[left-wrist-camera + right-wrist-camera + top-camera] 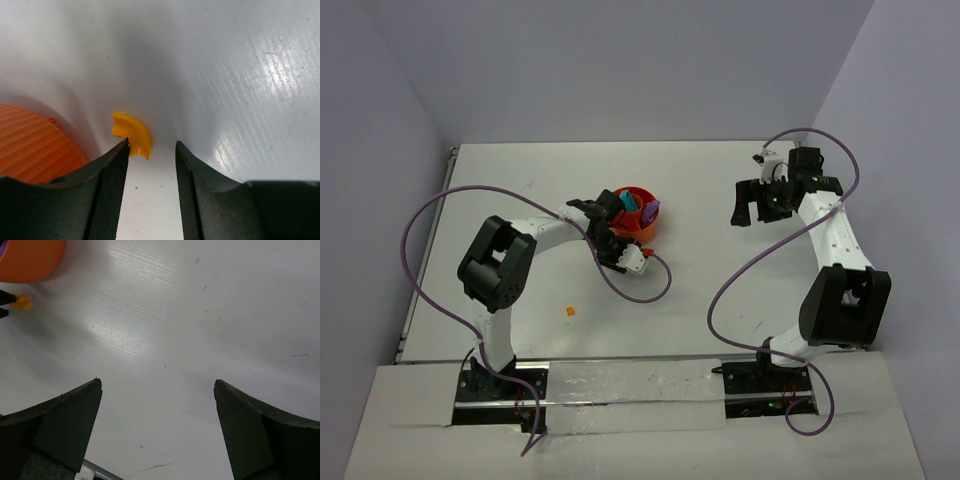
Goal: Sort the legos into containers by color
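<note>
A small curved orange-yellow lego piece (132, 134) lies on the white table beside the round orange bowl (30, 150). My left gripper (152, 143) is open and low over the table, its left fingertip (122, 150) right next to the piece, with nothing between the pads. In the top view the left gripper (588, 207) sits at the bowl's (638, 228) left side; a teal block (627, 201) and a purple block (651, 211) lie inside the bowl. My right gripper (157, 383) is wide open and empty, to the right of the bowl (748, 212).
A tiny orange lego (570, 311) lies on the table (720, 290) in front of the left arm. A purple cable (640, 290) loops near the bowl. The right wrist view shows the bowl (30, 257) and the curved piece (21, 302) at its far left.
</note>
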Tool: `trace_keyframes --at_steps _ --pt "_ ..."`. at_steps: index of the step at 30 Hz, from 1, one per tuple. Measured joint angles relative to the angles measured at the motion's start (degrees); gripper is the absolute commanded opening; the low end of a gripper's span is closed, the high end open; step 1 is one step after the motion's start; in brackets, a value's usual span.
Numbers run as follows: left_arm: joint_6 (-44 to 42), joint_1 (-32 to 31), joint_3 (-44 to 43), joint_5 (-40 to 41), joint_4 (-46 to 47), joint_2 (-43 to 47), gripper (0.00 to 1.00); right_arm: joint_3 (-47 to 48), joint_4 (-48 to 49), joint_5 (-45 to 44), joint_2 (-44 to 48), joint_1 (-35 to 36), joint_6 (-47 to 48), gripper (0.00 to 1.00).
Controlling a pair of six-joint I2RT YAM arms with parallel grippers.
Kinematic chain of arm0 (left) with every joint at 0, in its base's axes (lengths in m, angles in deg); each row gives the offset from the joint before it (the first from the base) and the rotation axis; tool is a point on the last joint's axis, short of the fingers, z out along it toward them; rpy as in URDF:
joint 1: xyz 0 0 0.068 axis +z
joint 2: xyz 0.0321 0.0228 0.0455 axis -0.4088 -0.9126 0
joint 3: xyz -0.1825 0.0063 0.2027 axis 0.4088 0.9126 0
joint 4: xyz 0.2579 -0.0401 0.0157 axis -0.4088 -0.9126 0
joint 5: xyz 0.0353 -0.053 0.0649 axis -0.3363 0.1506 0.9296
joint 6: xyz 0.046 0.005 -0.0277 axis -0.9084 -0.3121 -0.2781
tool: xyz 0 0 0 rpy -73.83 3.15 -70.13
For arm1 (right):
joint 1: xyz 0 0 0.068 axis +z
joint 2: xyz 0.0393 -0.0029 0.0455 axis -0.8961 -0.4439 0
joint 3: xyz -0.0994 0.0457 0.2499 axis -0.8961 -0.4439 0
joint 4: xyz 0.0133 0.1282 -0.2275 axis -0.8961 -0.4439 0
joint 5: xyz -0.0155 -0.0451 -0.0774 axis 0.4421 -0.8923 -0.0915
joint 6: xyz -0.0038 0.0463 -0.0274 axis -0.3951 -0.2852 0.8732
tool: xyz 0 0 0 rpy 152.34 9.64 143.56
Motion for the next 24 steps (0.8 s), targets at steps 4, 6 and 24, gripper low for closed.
trace_keyframes --at_steps 4,6,24 --pt "-0.8 -0.2 0.1 0.3 -0.4 0.1 0.45 0.0 0.0 0.2 0.0 0.0 0.0 1.0" --pt "-0.8 -0.4 0.2 0.5 -0.5 0.2 0.43 0.0 0.0 0.3 0.0 0.0 0.0 1.0" --pt "2.9 -3.8 3.2 3.0 -3.4 3.3 0.39 0.9 0.0 1.1 -0.8 -0.2 0.0 1.0"
